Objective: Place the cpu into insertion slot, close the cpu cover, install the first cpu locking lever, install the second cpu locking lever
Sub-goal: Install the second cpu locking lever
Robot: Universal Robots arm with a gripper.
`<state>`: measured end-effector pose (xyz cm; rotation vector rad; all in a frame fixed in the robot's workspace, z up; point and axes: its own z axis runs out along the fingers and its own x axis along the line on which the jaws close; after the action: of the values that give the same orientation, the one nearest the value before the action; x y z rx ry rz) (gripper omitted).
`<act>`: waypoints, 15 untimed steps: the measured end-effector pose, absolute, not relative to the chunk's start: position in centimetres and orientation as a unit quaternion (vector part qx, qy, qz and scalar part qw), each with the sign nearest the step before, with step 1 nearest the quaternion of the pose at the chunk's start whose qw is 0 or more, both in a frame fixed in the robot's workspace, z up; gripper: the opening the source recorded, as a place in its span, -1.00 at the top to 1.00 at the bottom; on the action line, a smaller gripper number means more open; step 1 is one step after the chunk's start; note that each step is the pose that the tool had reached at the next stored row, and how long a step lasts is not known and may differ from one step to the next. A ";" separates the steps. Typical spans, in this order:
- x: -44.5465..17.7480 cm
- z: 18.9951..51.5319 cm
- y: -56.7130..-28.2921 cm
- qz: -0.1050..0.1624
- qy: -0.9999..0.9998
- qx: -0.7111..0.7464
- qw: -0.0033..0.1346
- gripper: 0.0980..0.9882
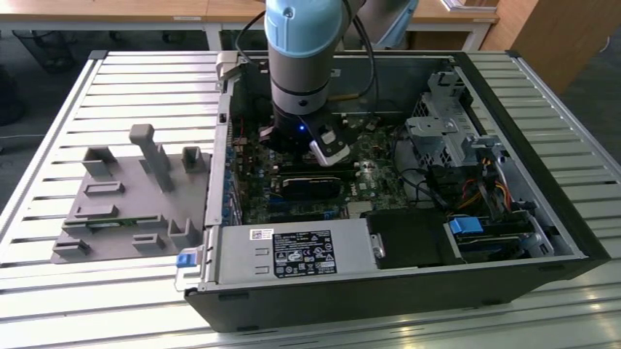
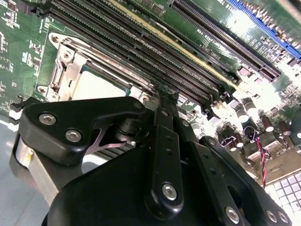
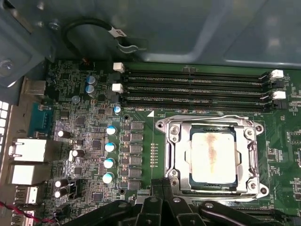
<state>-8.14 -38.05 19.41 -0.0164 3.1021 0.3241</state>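
cpu (image 3: 212,157) seated in insertion slot (image 3: 180,162) | cpu cover (image 3: 175,141) down | end effector (image 3: 162,186) just beside

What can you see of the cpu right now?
The cpu is a small flat square chip with a pale silver-grey metal top, streaked with a brownish smear. It lies flat inside the insertion slot, framed by the cpu cover, a silvery metal frame that appears closed down around its edges. The gripper sits at the socket's near edge, not touching the chip's top.
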 end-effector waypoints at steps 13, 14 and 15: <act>-8.7 19.3 -38.0 0.104 0.994 -0.005 0.011 0.98; -8.7 19.3 -38.0 0.104 0.994 -0.005 0.011 0.98; -8.7 19.3 -38.0 0.104 0.994 -0.005 0.011 0.98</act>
<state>-8.66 -38.05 19.31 -0.0163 3.1020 0.3254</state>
